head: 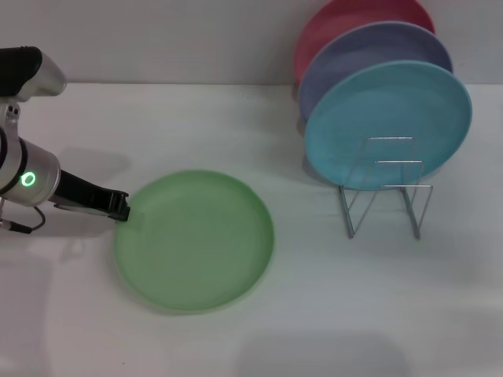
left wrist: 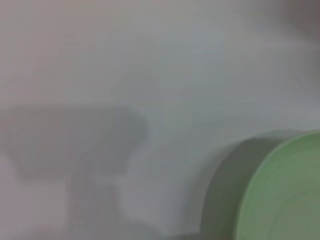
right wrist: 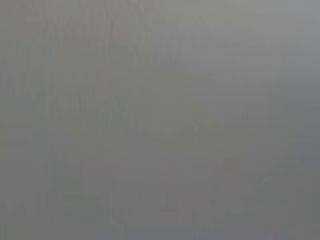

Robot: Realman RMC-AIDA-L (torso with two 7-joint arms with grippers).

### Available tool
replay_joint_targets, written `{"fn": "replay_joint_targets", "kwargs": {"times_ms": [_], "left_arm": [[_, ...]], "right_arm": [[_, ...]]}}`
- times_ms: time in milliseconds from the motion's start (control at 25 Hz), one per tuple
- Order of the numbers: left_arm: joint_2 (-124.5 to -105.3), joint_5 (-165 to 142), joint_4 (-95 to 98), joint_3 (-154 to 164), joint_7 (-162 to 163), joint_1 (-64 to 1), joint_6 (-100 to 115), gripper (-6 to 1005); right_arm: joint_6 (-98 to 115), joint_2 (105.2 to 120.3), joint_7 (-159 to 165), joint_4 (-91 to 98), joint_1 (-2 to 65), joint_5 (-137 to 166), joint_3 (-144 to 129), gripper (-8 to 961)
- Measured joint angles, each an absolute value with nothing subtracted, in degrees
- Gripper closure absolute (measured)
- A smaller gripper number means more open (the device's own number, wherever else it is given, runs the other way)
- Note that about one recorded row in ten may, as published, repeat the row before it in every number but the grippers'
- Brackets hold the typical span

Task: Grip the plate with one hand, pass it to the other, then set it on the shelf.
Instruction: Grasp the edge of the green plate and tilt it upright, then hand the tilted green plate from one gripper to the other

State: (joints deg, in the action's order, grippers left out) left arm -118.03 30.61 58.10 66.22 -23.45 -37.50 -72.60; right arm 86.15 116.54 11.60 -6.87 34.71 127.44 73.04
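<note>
The white table carries everything here, and most of its near side lies bare. The light-green plate lies flat on it, left of centre, well apart from the rack, so its low rim is the only part a two-finger tool can take hold of from the side. That probably explains why the left gripper comes in low and nearly level with the tabletop, its tips right at the plate's left rim; whether they already pinch the rim or merely touch it cannot be told, and the left wrist view shows only the plate's edge and a shadow on the table.

On the right stands the wire rack, its upright loops holding three plates on edge: a light-blue plate in front, a lavender plate behind it, and a red plate at the back. The free slots are the front loops, just before the blue plate, which likely leaves little room for error when the green one goes in.

The right gripper shows in no view; its wrist camera gives only blank grey.
</note>
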Motion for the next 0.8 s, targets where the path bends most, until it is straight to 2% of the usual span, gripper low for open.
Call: {"fn": "replay_joint_targets", "kwargs": {"times_ms": [800], "left_arm": [[-118.20,40.0,58.1,60.0,-31.8,-33.1,-64.4,962]], "right_arm": [[85.8,116.56,11.8,-6.9,34.6,127.4,73.0,321]]}}
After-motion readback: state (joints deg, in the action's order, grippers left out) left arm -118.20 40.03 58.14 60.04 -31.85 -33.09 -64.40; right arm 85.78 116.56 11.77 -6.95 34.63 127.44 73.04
